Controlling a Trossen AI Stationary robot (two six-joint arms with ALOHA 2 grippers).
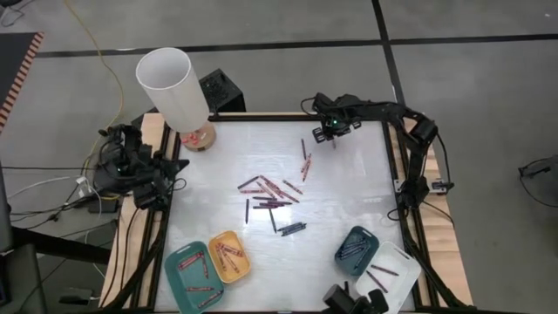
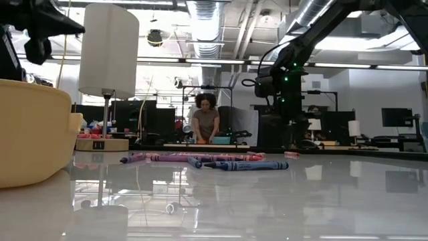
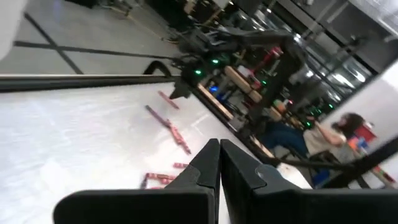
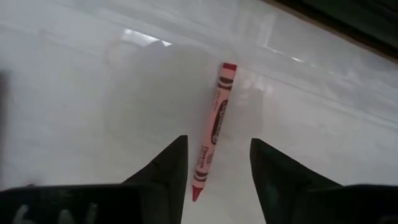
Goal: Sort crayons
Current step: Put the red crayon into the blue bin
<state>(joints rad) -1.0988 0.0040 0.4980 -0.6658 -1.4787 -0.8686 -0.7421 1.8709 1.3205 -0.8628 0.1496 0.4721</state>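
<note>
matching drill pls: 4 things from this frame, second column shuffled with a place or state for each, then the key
1. left tool
2. right tool
3. yellow tray
4. white lamp

A. open, straddling a red crayon on the table
B. standing at the table's far left corner
C. shut, parked off the table's left edge
D. holds red crayons, beside the teal tray

Pairs: 1-C, 2-A, 3-D, 4-B

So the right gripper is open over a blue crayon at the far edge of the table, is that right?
Not quite. In the right wrist view the crayon between the open fingers of the right gripper is red, not blue. The rest holds: the high view puts that gripper at the far edge of the table.
</note>
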